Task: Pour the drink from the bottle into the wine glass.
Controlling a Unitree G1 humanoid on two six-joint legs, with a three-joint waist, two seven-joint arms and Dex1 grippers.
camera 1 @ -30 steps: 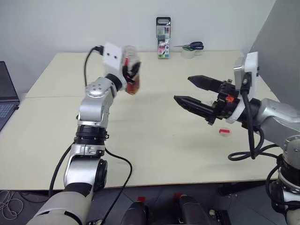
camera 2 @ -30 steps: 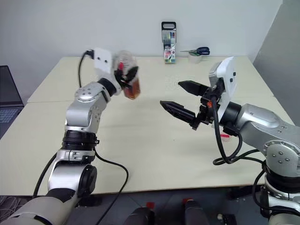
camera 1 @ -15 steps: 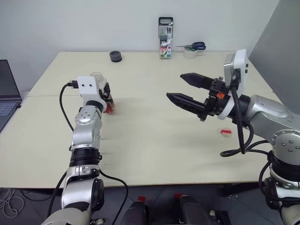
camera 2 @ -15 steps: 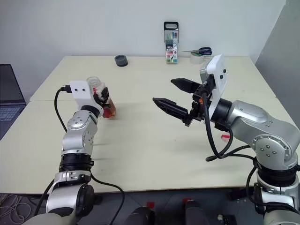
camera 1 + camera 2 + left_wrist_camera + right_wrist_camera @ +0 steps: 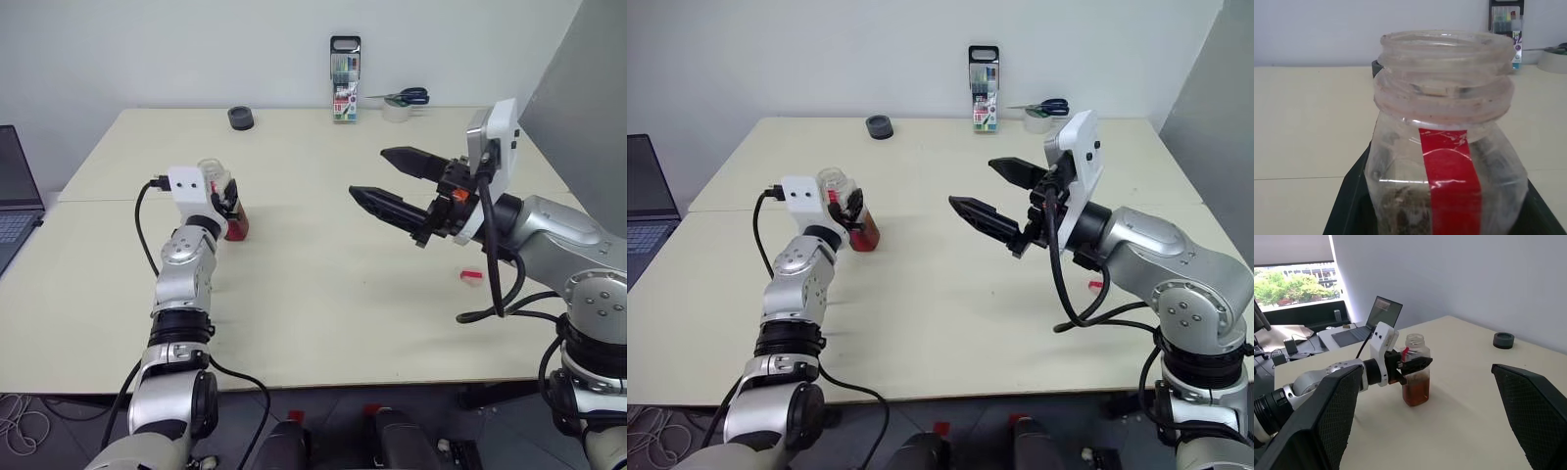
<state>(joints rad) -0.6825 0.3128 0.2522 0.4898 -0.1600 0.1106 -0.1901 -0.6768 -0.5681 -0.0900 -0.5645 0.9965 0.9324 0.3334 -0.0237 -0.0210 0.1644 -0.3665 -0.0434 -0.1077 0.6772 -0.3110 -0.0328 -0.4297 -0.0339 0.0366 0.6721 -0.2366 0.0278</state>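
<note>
The bottle [image 5: 854, 211] stands upright on the table [image 5: 950, 294] at about nine o'clock, uncapped, amber drink [image 5: 1416, 387] in its lower half. The left gripper [image 5: 850, 207] is clamped around it. At three o'clock the right gripper [image 5: 1004, 196] hovers, fingers spread wide and holding nothing. A small red cap [image 5: 471, 276] lies below it.

Silver jointed arms, black cables, white wrist camera boxes, black gripper fingers [image 5: 387, 202]

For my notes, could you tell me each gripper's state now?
Left gripper: shut on the bottle.
Right gripper: open, empty.
</note>
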